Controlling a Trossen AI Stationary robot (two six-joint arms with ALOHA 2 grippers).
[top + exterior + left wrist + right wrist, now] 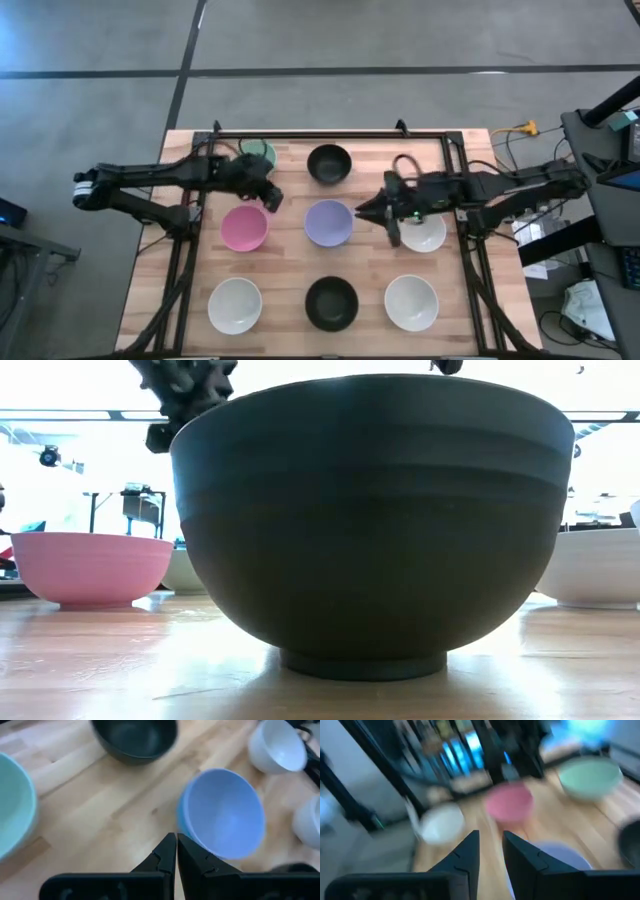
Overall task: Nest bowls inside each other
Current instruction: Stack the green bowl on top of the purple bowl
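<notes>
Eight bowls stand on their bases on the wooden table. In the far row are a mint green bowl (pixel 262 151), partly under my left arm, and a black one (pixel 329 163). The middle row holds pink (pixel 244 228), lavender (pixel 328 222) and white (pixel 428 234) bowls. In the near row, white (pixel 235 304), black (pixel 331 302) and white (pixel 411 301). My left gripper (pixel 270 203) (pixel 176 842) is shut, above the table between the pink and lavender bowls (pixel 225 812). My right gripper (pixel 380 222) (pixel 490 845) is nearly shut, between the lavender and white bowls. No separate blue bowl shows.
A black frame (pixel 330 134) runs along the table's far edge and down both sides. The near black bowl (pixel 370 520) fills the low view. Bare wood lies between the rows. Cables and equipment (pixel 520 130) sit off the table's right side.
</notes>
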